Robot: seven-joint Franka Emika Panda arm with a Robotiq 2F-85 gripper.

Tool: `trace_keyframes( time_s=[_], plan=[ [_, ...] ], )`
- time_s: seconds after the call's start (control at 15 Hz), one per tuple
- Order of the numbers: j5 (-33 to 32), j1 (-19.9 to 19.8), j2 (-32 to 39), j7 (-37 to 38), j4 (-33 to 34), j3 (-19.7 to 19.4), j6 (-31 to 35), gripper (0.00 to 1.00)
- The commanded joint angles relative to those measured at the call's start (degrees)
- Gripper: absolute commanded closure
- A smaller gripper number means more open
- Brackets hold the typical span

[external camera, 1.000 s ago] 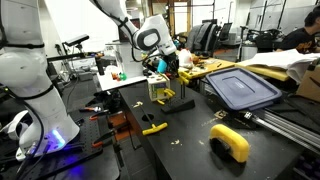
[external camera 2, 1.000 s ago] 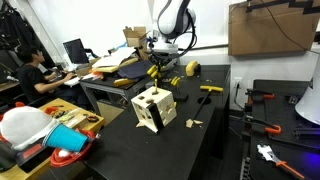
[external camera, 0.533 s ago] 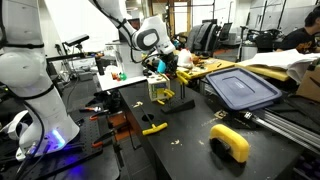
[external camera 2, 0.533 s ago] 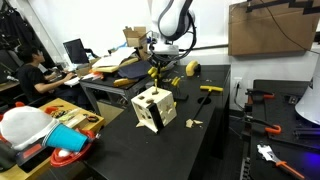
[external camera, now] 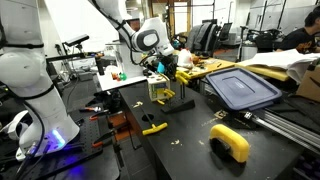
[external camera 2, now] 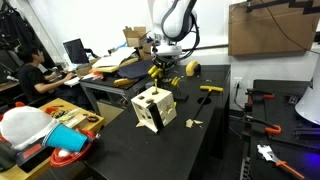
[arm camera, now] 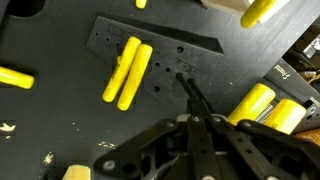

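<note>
My gripper (arm camera: 189,88) is pinched fully shut with nothing in it. Its tips make one narrow point well above the black drilled plate (arm camera: 165,50). The yellow twin bar (arm camera: 128,72) stands on thin stems above that plate, just beside my tips, where it cannot roll.

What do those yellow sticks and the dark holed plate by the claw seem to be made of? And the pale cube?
Yellow sticks: probably plastic, possibly painted wood; even bright colour, smooth soft sheen.
Dark plate: matte plastic or coated metal; flat, cleanly drilled holes, no glare.
Pale cube: likely bare wood; light tan faces with cut-outs.
</note>
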Motion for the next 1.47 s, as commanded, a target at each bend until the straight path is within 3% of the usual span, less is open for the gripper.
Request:
trace_keyframes(
  time_s=[0.0, 0.27, 0.47, 0.73, 1.4],
  plan=[
    [-6.61, 2.28, -0.88, 7.67, -0.30, -3.35, 0.16, 1.00],
    [-13.41, 3.35, 0.89, 14.16, 1.91, -4.78, 0.63, 1.00],
    [-15.06, 3.49, 1.83, 16.42, 3.08, -4.09, 0.87, 1.00],
    [-14.32, 3.71, 4.62, 15.78, 5.80, -3.51, 0.97, 1.00],
    [-14.05, 4.48, 13.03, 14.71, 16.27, -7.04, 0.36, 1.00]
  ],
)
